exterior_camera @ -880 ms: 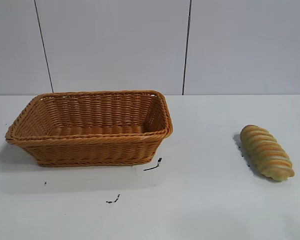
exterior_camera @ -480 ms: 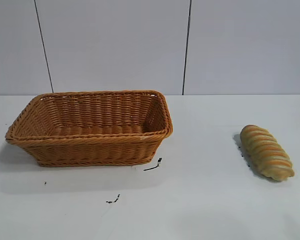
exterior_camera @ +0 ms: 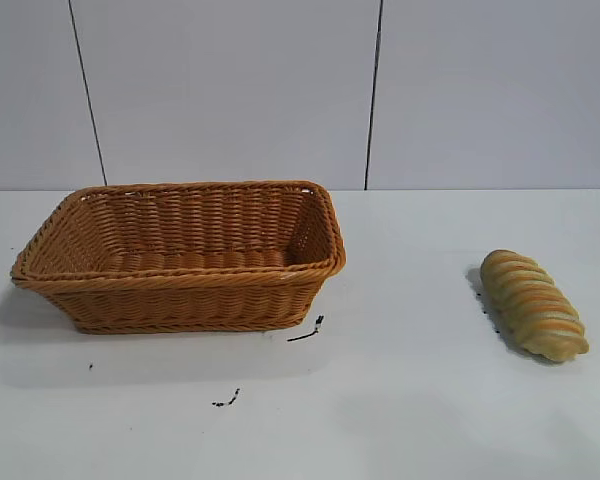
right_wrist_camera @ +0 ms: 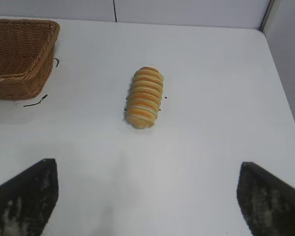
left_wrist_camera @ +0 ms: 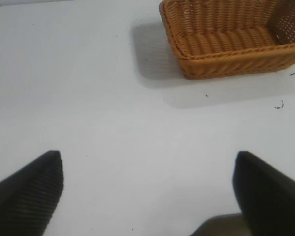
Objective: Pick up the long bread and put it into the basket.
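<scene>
Still well short of the long bread (right_wrist_camera: 144,97), the right gripper (right_wrist_camera: 147,196), jaws spread wide, could nudge the rounded loaf sideways if it descends off-centre.

The basket (exterior_camera: 180,255) sits on the table (exterior_camera: 400,400) toward the left, the bread (exterior_camera: 533,304) well apart from it on the right, lying bare on the tabletop at a slant and slightly nearer the front. A wall (exterior_camera: 230,90) stands behind both. Small marks (exterior_camera: 305,333) lie on the table just by the basket's front right corner, with another (exterior_camera: 226,400) further forward. Nothing lies in the basket.
</scene>
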